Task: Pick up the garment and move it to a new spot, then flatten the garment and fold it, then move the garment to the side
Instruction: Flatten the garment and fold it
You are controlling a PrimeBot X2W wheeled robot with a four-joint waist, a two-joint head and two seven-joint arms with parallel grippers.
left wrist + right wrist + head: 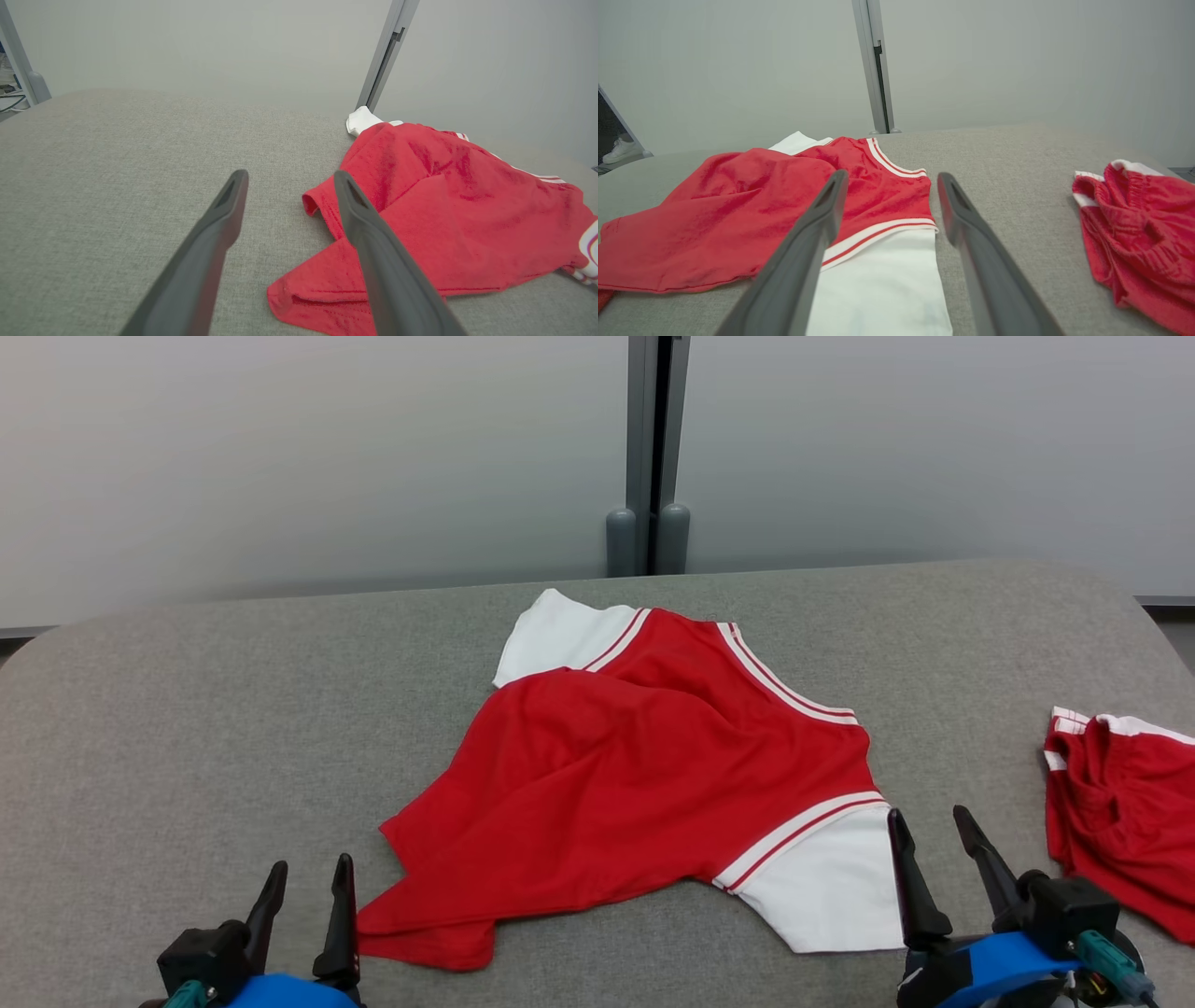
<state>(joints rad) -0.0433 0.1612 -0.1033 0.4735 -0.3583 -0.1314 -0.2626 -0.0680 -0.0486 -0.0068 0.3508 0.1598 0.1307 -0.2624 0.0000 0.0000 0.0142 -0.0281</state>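
Observation:
A red garment [644,775] with white sleeves and striped trim lies rumpled in the middle of the grey table [187,728]; its lower left hem is folded over itself. It also shows at the right of the left wrist view [448,224] and at the left of the right wrist view [752,210]. My left gripper [310,887] stands open at the lower left, just left of the folded hem, holding nothing. Open and empty too, my right gripper [934,831] hovers by the garment's near white sleeve [831,882], and that sleeve [882,280] lies under its fingers.
A second red piece of clothing with white trim [1120,812] lies bunched at the table's right edge, also in the right wrist view [1139,224]. A grey partition with a vertical post [649,457] stands behind the table. Bare cloth surface spreads to the left.

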